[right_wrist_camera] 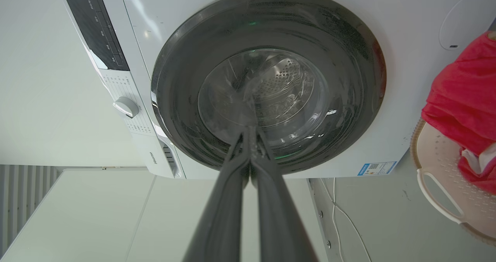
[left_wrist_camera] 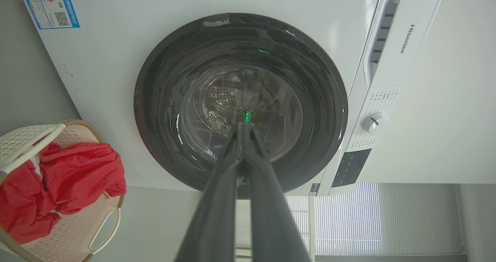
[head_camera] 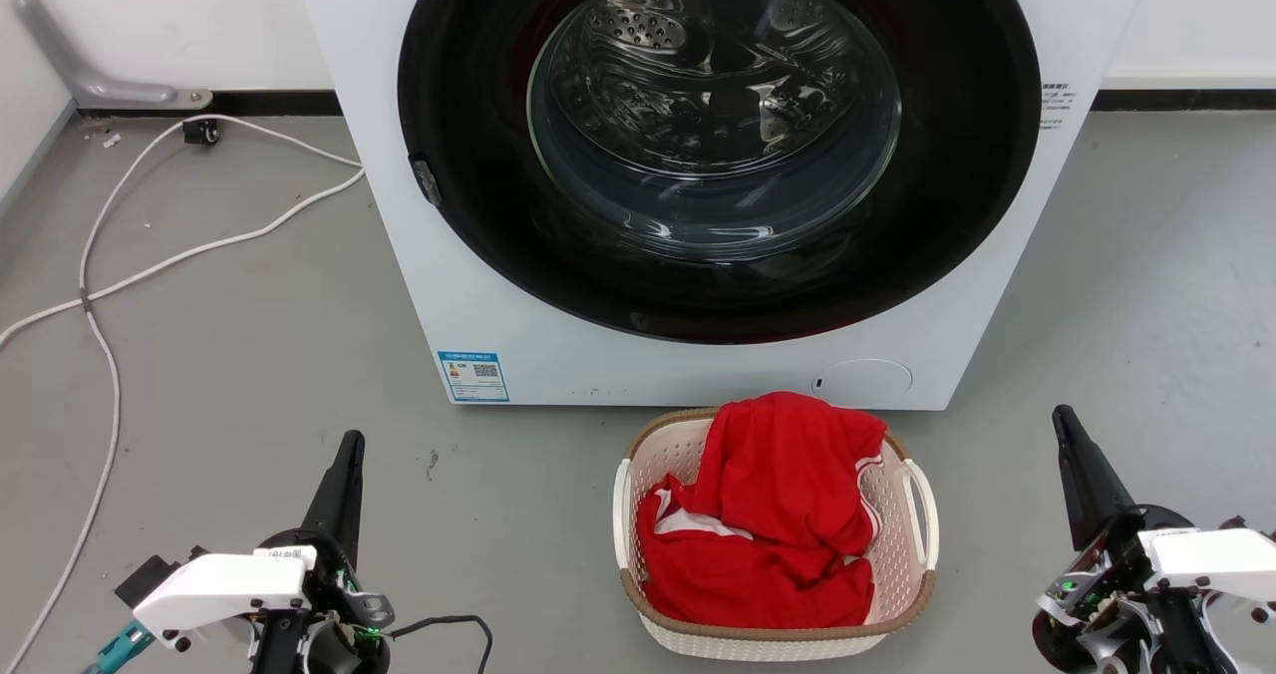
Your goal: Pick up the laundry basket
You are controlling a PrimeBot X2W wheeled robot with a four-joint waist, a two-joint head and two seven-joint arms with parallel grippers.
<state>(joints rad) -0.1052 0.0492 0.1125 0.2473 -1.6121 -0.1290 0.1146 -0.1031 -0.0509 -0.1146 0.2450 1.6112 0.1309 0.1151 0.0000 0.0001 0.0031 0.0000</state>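
The basket (head_camera: 778, 644) is seen standing upright on the floor just in front of the washer (head_camera: 558, 345), between the two grippers and well apart from each. It is heaped with a red garment (head_camera: 773, 514), which is piled above the rim at the far side and laid close to the right wall. A loop is carried on each side: the left handle (head_camera: 622, 514) and the right handle (head_camera: 925, 514). Several failures are judged possible. Were one handle alone taken, the basket would be tipped and the garment spilled. Were the two raised unevenly, the load could be slid over the rim. Cloth lying near the right handle could be pinched with the loop, and a thin loop could be slipped off narrow fingers. The far rim could also be knocked against the washer, since little gap is left there. The opening is faced upward and the handles are set across, from the robot's left to its right. The long axis seems to be run across the washer's front, though with foreshortening this cannot be settled. The left gripper (head_camera: 349, 455) and the right gripper (head_camera: 1065, 425) are held well above the floor at either side, each with its fingers pressed together on nothing.
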